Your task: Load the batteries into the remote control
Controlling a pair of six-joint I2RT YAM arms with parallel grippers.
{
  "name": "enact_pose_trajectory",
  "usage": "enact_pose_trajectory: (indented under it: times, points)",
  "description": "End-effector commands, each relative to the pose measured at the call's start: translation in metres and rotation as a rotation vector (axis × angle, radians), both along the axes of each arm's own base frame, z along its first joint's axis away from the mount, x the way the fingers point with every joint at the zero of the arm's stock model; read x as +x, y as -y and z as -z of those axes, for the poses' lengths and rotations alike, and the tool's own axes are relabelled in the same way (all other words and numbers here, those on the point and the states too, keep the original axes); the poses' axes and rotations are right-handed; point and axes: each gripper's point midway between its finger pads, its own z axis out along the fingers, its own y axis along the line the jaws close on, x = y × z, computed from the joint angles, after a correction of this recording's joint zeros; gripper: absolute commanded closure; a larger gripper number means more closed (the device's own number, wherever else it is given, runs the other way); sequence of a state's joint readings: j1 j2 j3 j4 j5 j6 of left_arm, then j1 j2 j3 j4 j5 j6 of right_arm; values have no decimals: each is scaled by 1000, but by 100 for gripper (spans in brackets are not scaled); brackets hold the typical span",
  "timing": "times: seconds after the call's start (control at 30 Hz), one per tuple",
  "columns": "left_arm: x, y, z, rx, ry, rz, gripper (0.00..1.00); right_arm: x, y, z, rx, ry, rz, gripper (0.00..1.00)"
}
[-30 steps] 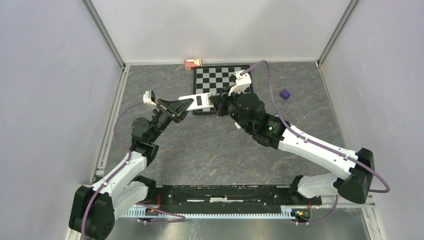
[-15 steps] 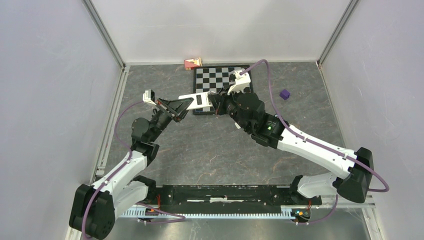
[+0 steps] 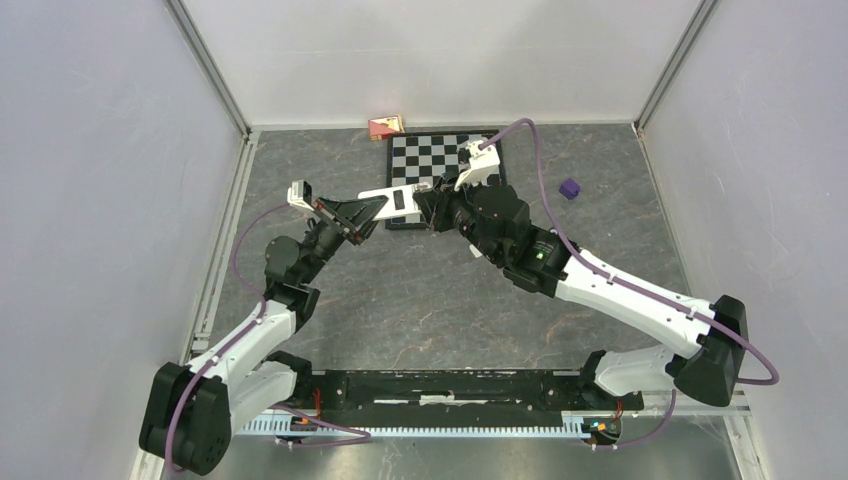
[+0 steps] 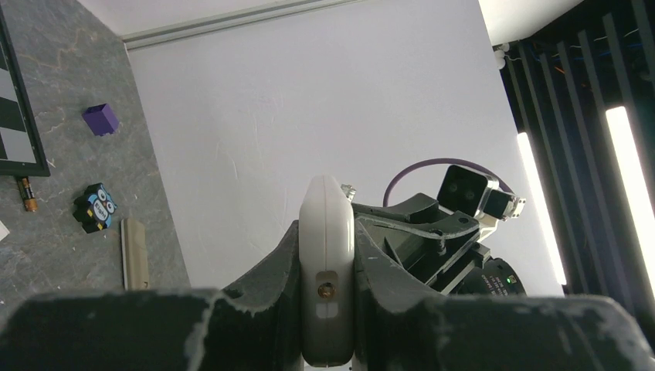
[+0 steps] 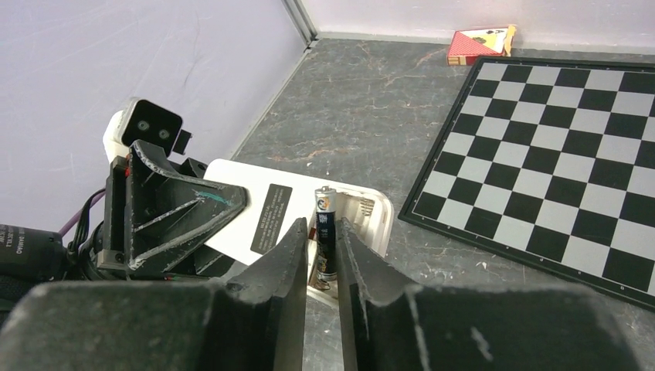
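White remote control, pinched by the left end effector, has one battery sitting in its open bay, lower end visible; right end effector flanks it, grip unclear.

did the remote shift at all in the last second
No. The remote lies in the same place as before, its end over the near left corner of the chessboard.

Bright, even light, soft shadows. Strip lights glare in the left wrist view; nearest foreground blurs.
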State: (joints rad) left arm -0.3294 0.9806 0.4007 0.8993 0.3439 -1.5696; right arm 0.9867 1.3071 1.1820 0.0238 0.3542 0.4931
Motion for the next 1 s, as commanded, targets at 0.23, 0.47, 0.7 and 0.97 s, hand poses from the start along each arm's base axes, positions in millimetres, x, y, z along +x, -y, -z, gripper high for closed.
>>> enact_pose_trajectory:
  times: [0.23,0.47,0.7,0.97]
  points:
    - [-13,-8,-43,-104,123,-2,98,-3,10,-37,10,-1,22,62]
    - [-12,-8,-44,-94,142,-15,98,-13,9,-68,79,56,-32,36]
    - [-11,-9,-49,-94,201,-28,98,-15,25,-96,147,50,19,2]
    - [-9,-5,-59,-90,267,-20,98,-15,31,-87,356,-157,85,2]
